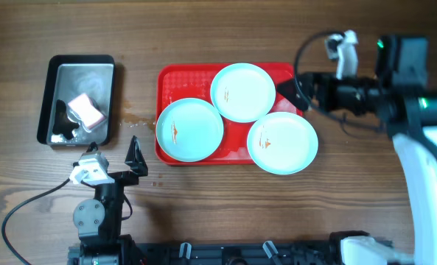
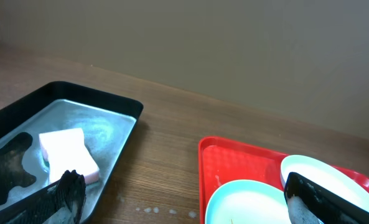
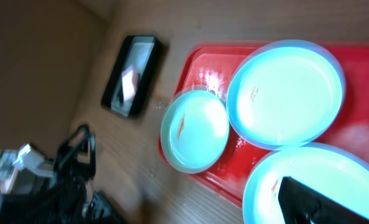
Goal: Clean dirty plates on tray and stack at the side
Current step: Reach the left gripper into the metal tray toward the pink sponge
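- Left pincer (image 1: pixel 113 149) is closest, down by the near edge of the desk, left of centre. Its fingers are spread wide with nothing between them, and its wrist view shows one at each bottom corner.
- Just past it, toward the left edge, is the tin (image 1: pixel 85 77) with the sponge (image 1: pixel 85 109) lying in it. Neither arm is touching it, so I'd say wiping hasn't started.
- Mid-desk is the tray (image 1: pixel 175 81), off to the right of the left pincer, with all three plates on it. The near-right plate (image 1: pixel 282 142) hangs over the tray's near-right corner, the left plate (image 1: pixel 189 129) sits at its left end, and the far plate (image 1: pixel 242 91) is crowded against both.
- Orange-brown smears show on all three and nothing is stacked beside the tray, so basically the whole job is left imo.
- Right pincer (image 1: pixel 286 90) is farthest, reaching in from the right edge, just beside the far plate's right rim. It's empty as far as I can see. Only one finger shows in its wrist view, but the pincer is spread wide.
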